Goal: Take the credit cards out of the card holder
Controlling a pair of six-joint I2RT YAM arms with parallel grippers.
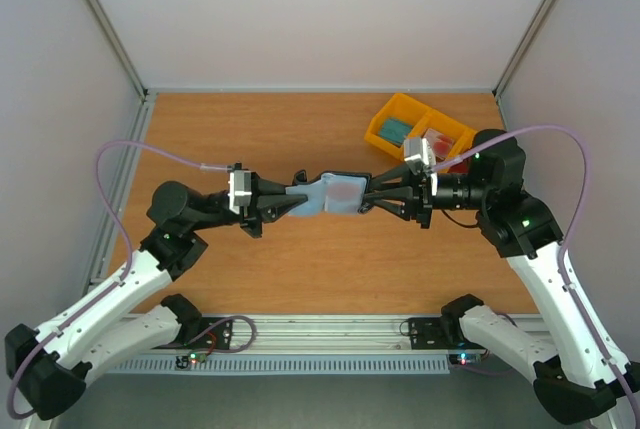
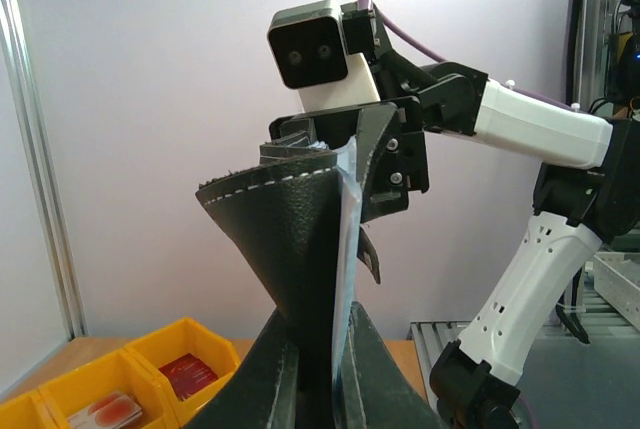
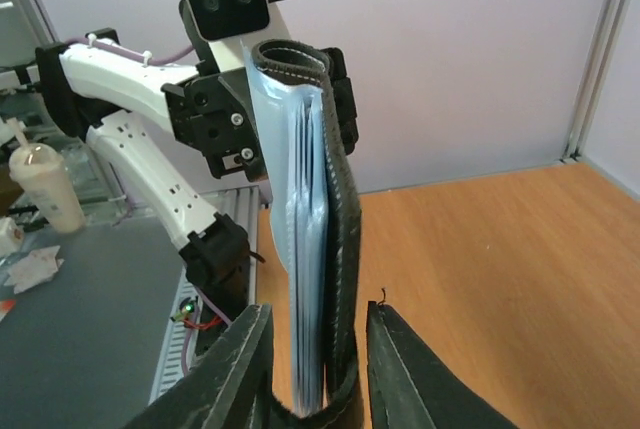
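Left arm reaches in from the left, over the table.

Left gripper is clenched on the left end of the wallet. In the left wrist view the fingers pinch the wallet at its narrow end. Above the pinch the dark stitched cover flares open.

The wallet hangs in the air between the two arms, about mid-table and clear of the surface. From above it shows a grey-blue face with a faint reddish patch near the middle.

In the right wrist view the wallet stands on edge, dark cover to the right, with pale blue layers packed inside the fold. Cards cannot be told apart among them.

Right gripper is at the wallet's right end. From its own camera, the right gripper has a finger on each side of the wallet, very close. They stand just off.

Yellow tray sits at the far right of the table, behind the right arm, well apart from the wallet. One compartment holds a teal piece. Another holds a red flat piece, too small to identify.
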